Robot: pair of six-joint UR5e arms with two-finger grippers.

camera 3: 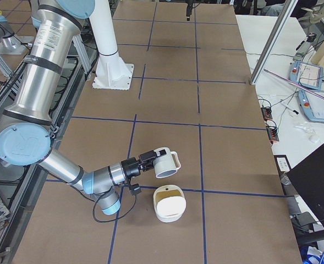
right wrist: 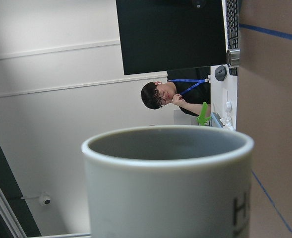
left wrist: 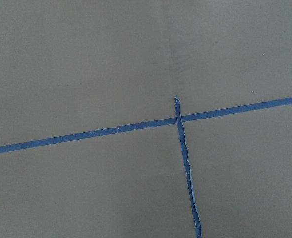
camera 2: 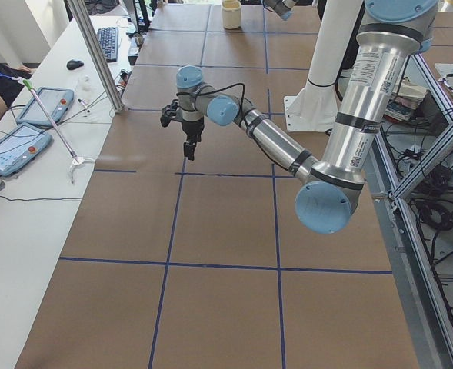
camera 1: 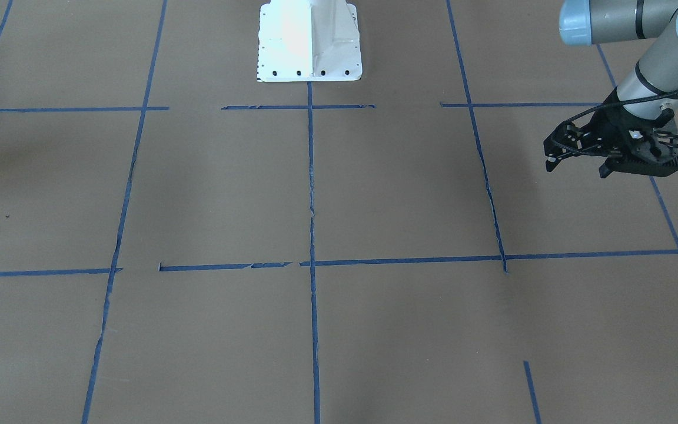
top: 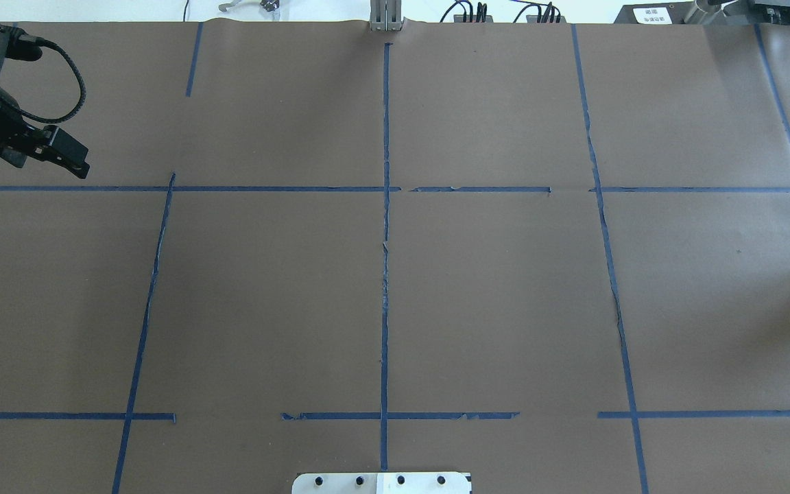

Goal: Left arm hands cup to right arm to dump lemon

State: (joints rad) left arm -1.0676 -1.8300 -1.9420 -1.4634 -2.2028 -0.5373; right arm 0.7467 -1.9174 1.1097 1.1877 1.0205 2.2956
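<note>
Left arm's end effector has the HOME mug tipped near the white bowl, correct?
No. The right arm's end effector carries the cup, tipped near the white bowl, as the exterior right view shows. The left arm's end effector hangs empty.

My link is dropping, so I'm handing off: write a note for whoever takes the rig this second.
Left gripper: open, empty, above the table at its own end.
Right gripper: at the cup; holding it.
Cup: off the table, tipped sideways, close by the white bowl.
Lemon: not made out in any view.
Done: cup picked up. To do: confirm the lemon fell into the bowl, else finish the dump.
</note>
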